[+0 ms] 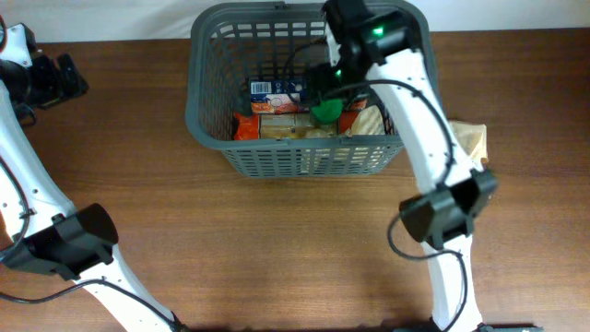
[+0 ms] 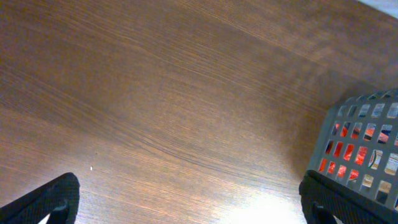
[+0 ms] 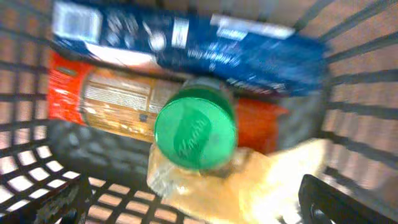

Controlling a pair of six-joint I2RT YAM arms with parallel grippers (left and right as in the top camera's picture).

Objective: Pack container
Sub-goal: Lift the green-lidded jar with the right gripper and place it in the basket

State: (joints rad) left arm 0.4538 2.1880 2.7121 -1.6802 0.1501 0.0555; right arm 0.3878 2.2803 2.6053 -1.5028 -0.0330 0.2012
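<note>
Right gripper (image 3: 199,198) hangs with jaws apart inside the dark-gray basket (image 1: 205,101). Directly below it is a green-lidded jar (image 3: 195,132), upright among the packets, probably wedged there for support. Left gripper (image 2: 186,208) is spread too, parked over the worktop (image 2: 155,93) with the basket off to its right.

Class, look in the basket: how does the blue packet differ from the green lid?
The blue packet is long and straight-edged; the green lid is round. The blue packet carries white print; the green lid is all one colour. The blue packet lies along a wall; the green lid sits over an orange packet. Both are inside the gray basket.
</note>
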